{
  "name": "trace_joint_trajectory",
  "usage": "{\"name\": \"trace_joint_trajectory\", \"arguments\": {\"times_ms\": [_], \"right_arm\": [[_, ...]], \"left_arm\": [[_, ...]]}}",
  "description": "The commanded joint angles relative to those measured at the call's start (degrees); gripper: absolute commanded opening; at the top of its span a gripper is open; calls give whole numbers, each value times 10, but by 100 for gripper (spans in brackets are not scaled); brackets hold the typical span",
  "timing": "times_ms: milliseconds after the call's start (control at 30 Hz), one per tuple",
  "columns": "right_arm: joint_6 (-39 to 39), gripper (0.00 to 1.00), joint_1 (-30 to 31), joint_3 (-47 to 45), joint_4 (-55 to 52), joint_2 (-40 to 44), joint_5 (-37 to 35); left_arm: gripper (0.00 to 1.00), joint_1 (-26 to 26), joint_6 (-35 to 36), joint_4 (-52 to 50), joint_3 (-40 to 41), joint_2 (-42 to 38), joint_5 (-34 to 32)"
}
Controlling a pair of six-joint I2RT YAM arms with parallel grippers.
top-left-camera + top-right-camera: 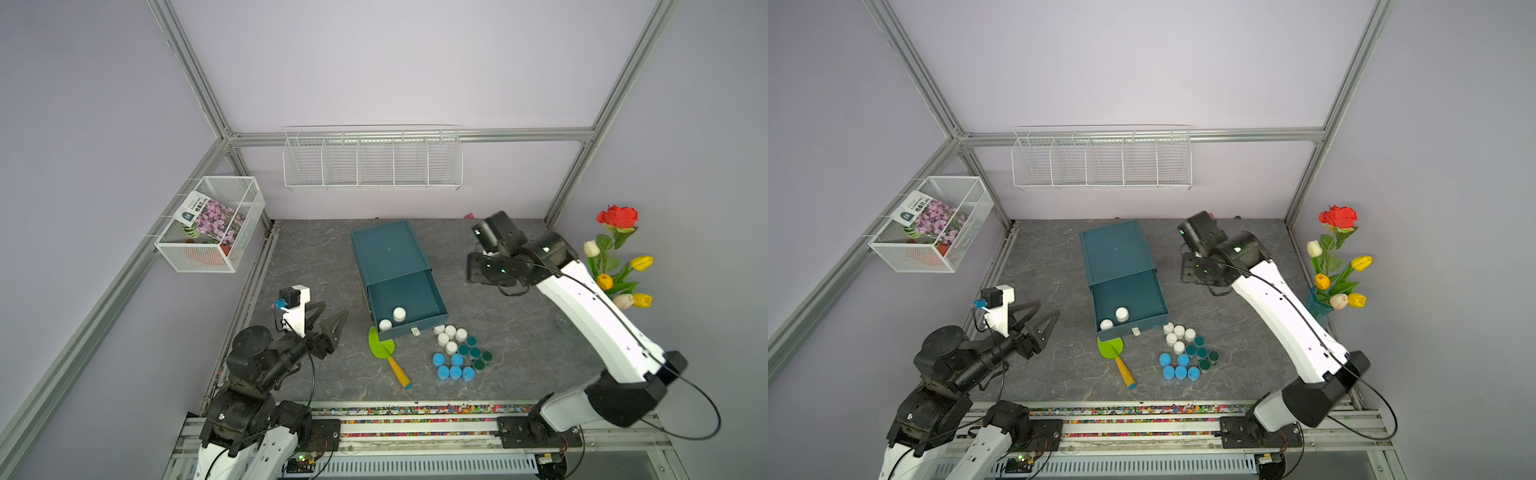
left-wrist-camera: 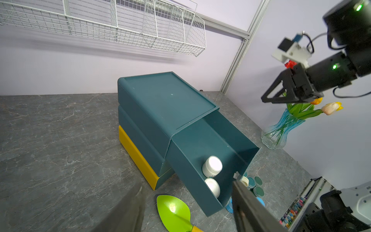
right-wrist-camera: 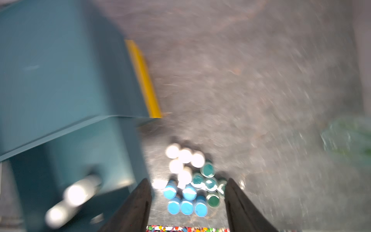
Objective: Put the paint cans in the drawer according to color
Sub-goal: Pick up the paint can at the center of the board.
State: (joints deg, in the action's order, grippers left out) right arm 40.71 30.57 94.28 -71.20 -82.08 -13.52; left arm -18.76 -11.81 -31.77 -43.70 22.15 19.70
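A strip of coloured beads (image 1: 415, 411) runs along the tabletop's (image 1: 519, 340) near edge, between the two arm bases. Just beyond it, towards the near-left corner, the left gripper (image 1: 334, 311) hovers low with its jaws apart and nothing between them, apparently parked out of the way.

Right of centre the paint cans stand upright in a tight cluster, sorted by colour: light blue jars (image 1: 453, 370) nearest, dark teal jars (image 1: 473, 353) beside them and white jars (image 1: 449, 336) closest to the drawer (image 1: 405, 295). That probably keeps each carry short. A green trowel (image 1: 382, 345) lies just left of them, its blade partly under the drawer front.

The drawer is pulled out towards the near edge, so it can be filled from above. Two white jars (image 1: 392, 319) sit in its near-left corner, so this tier seems meant for white. The wrist view shows the cabinet (image 1: 388, 253) has another teal tier and a yellow tier (image 2: 136, 152) below, likely for the other colours.

Right of the cabinet the right gripper (image 1: 471, 269) hangs raised, jaws spread and empty.

The tabletop is grey and marble-patterned. A vase of flowers (image 1: 619, 266) stands at its right edge; a wire rack (image 1: 372, 162) and a mesh basket (image 1: 212, 224) hang on pale lilac walls.
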Motion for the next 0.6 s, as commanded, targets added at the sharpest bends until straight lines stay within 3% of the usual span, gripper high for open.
{"name": "trace_joint_trajectory", "arguments": {"times_ms": [0, 167, 333, 567], "right_arm": [[58, 61, -51, -150, 94, 18, 91], [58, 62, -72, -268, 181, -3, 150], [20, 64, -73, -290, 204, -96, 207], [-73, 55, -73, -313, 233, -101, 211]], "left_arm": [[71, -1, -6, 7, 1, 2, 0], [70, -1, -6, 7, 0, 4, 2], [70, -2, -4, 5, -2, 5, 3], [71, -1, -2, 3, -6, 6, -1]]}}
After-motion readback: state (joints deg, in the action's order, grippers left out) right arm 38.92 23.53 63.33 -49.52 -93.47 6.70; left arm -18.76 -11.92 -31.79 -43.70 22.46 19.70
